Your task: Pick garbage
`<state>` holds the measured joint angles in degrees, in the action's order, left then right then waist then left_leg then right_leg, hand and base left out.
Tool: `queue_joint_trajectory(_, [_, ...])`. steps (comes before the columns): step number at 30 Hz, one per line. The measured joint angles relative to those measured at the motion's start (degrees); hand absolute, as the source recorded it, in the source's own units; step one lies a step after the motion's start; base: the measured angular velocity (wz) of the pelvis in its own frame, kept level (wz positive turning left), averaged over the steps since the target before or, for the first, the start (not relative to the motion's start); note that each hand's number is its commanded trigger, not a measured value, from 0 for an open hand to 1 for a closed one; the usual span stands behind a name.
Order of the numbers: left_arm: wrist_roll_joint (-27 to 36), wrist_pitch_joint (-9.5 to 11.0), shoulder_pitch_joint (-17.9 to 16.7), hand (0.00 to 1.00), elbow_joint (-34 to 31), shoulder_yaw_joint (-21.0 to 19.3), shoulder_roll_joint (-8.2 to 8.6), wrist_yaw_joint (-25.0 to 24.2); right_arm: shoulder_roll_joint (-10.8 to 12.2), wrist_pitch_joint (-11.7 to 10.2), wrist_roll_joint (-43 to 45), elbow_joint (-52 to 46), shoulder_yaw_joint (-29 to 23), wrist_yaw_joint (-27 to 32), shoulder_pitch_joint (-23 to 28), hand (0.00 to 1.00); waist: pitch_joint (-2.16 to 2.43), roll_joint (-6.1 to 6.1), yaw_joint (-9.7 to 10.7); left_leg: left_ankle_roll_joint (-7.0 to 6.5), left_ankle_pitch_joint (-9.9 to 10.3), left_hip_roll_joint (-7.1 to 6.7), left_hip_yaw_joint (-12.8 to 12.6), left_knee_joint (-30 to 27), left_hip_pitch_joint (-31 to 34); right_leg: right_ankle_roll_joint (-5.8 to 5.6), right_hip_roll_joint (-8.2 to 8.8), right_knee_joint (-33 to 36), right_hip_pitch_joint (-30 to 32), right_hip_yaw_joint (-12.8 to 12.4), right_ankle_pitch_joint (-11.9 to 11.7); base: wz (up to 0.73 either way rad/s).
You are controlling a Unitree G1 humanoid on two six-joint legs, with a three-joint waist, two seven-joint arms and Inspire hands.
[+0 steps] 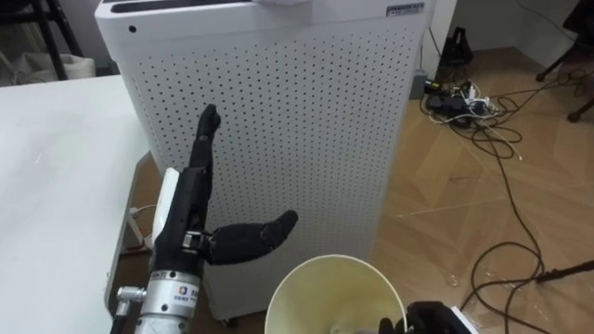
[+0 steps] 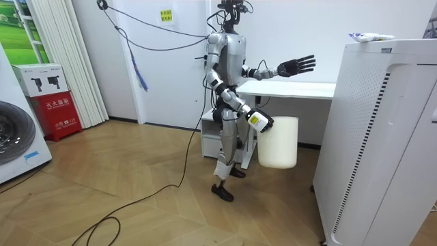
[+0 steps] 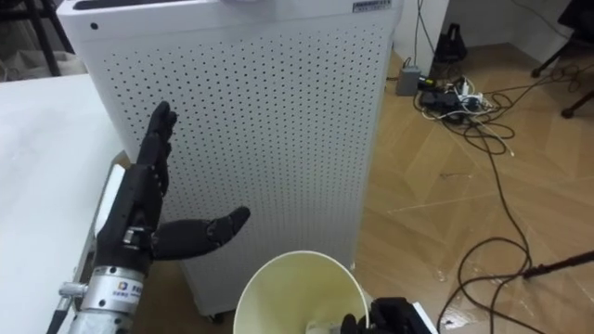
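Observation:
A crumpled white and blue piece of garbage (image 2: 372,37) lies on top of the tall white perforated air purifier (image 1: 278,121). I stand facing that unit, with a white table at my left. My left hand (image 1: 190,199) is raised in front of the purifier's face, open with straight fingers and the thumb spread, touching nothing. It also shows at chest height (image 2: 295,66). My right hand (image 1: 429,320) is low at the right, its dark fingers curled over the rim of a round white bin (image 1: 306,288), which hangs by my leg (image 2: 278,143). Something pale lies at the bin's bottom.
The white table (image 1: 56,167) runs along my left, close to the purifier. Cables and a power strip (image 1: 459,102) trail over the wooden floor at the right. A washing machine (image 2: 17,137) and a red box (image 2: 58,113) stand at the room view's left.

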<state>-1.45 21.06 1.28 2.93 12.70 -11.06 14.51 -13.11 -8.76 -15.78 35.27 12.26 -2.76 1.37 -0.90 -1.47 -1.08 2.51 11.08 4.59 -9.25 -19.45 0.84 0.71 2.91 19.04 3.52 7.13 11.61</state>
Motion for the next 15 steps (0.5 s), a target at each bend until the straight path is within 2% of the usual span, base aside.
queue_joint_trajectory(2, [0.17, -0.01, 0.04, 0.0, 0.02, -0.36, -0.02, -0.08, 0.19, -0.02, 0.36, -0.02, 0.02, 0.02, -0.01, 1.0, -0.06, -0.1, -0.23, 0.14, 0.12, 0.87, 0.11, -4.23, 2.18, 0.6, -0.56, 0.24, -0.11, 0.36, 0.75, 0.13])
queue_joint_trajectory(3, [0.63, 0.0, 0.03, 0.0, 0.12, -0.48, -0.02, -0.1, 0.08, -0.03, 0.32, -0.02, 0.05, 0.07, 0.0, 1.0, -0.15, -0.04, -0.17, 0.13, 0.1, 1.76, 0.13, -9.05, 4.71, 1.1, -0.83, 0.81, -0.12, 0.26, 1.12, 0.23])
queue_joint_trajectory(4, [0.93, 0.1, -0.05, 0.0, 0.8, -0.46, 0.03, 0.05, -0.15, -0.03, 0.27, 0.01, 0.09, 0.2, 0.05, 1.0, -0.76, 0.26, -0.41, -0.34, -0.24, 2.69, 0.67, -16.66, 9.08, 2.19, -1.68, 1.23, -1.06, -1.79, 1.61, 0.25])
queue_joint_trajectory(5, [0.91, 0.1, -0.39, 0.0, 1.22, -0.39, 0.13, 0.06, -0.32, -0.02, 0.27, 0.08, 0.09, 0.21, 0.21, 1.0, -0.95, 0.05, -0.55, -0.66, -0.03, 2.05, 0.96, -18.5, 10.88, 2.64, -1.81, 1.7, -1.13, -2.67, 2.09, 0.32])
queue_joint_trajectory(6, [0.85, 0.1, -1.25, 0.0, 1.5, 0.1, 0.44, 0.07, -0.49, -0.01, 0.15, 0.09, -0.09, 0.27, 0.48, 1.0, -0.75, 0.23, -0.51, -1.87, 0.7, -0.33, 1.48, -17.13, 14.33, 2.97, -1.8, 1.9, -1.05, -3.12, 2.61, 0.15])
queue_joint_trajectory(7, [0.85, 0.11, -1.8, 0.0, 1.5, 0.55, 0.56, 0.05, -1.32, 0.06, 0.14, 0.14, -0.13, 0.27, 0.48, 1.0, -0.61, 0.51, -1.1, -1.27, -0.12, -2.46, 1.67, -11.84, 17.05, 2.81, -1.81, 2.32, -0.43, -3.84, 2.95, 0.0])
queue_joint_trajectory(8, [0.84, 0.14, -1.91, 0.0, 1.5, 0.52, 0.54, 0.05, -1.67, 0.06, 0.14, 0.14, -0.14, 0.28, 0.47, 1.0, -0.56, 0.64, -1.86, -1.17, -1.06, -3.33, 1.67, -8.02, 18.05, 2.77, -1.85, 2.87, -0.03, -4.23, 3.26, -0.36])
queue_joint_trajectory(9, [0.85, 0.3, -1.96, 0.0, 1.51, 0.06, 0.47, 0.06, -1.85, 0.07, 0.15, 0.14, -0.02, 0.29, 0.55, 1.0, -0.43, 0.85, -2.99, -1.47, -4.05, -4.01, 1.79, 0.18, 18.9, 2.85, -2.13, 4.15, 0.58, -4.32, 4.28, -0.44])
queue_joint_trajectory(10, [0.91, 0.59, -2.16, 0.0, 1.55, -0.5, 0.38, 0.07, -1.31, 0.07, 0.15, 0.13, 0.16, 0.15, 0.93, 1.0, -0.28, 1.1, -3.55, -1.83, -6.97, -3.95, 2.6, 6.62, 18.99, 2.76, -2.4, 6.03, 0.58, -4.08, 6.0, -0.4])
queue_joint_trajectory(11, [0.96, 0.67, -2.29, 0.0, 1.54, -0.74, 0.39, 0.03, -1.19, 0.07, 0.2, 0.14, 0.27, 0.04, 1.13, 1.0, -0.06, 1.37, -3.68, -2.15, -8.76, -3.72, 2.77, 7.25, 18.98, 2.43, -2.34, 7.07, 0.62, -3.75, 7.06, -0.34])
queue_joint_trajectory(12, [1.14, 0.71, -2.74, 0.0, 1.54, -0.92, 0.36, -0.13, -1.0, 0.08, 0.29, 0.18, 0.59, 0.01, 1.52, 1.0, 0.32, 0.8, -3.79, -2.94, -11.98, -3.66, 2.35, 6.15, 18.78, 1.19, -1.8, 8.75, 0.53, -2.97, 9.15, -0.19])
queue_joint_trajectory(13, [1.25, 0.71, -2.96, 0.0, 1.55, -1.1, 0.37, -0.44, -0.97, 0.08, 0.23, 0.23, 0.57, 0.07, 1.59, 1.0, 0.35, 0.39, -3.76, -3.29, -13.08, -3.83, 1.82, 4.85, 18.86, 0.02, -0.77, 8.83, -0.21, -1.41, 10.19, -0.14])
queue_joint_trajectory(14, [1.21, 0.71, -3.05, 0.0, 1.55, -1.11, 0.34, -0.58, -1.02, 0.02, 0.25, 0.23, 0.39, 0.16, 1.71, 1.0, 0.28, 0.18, -3.49, -3.4, -13.14, -4.04, 1.61, 3.91, 18.87, -0.39, -0.11, 8.7, -0.67, -0.62, 10.45, -0.04])
queue_joint_trajectory(15, [1.18, 0.71, -3.27, 0.0, 1.54, -1.11, 0.15, -0.63, -1.2, -0.12, 0.25, 0.23, 0.15, 0.21, 1.97, 1.0, 0.27, 0.01, -3.28, -3.49, -13.18, -4.48, 1.42, 1.81, 19.13, -1.52, 1.02, 8.7, -1.54, 0.92, 10.9, 0.0])
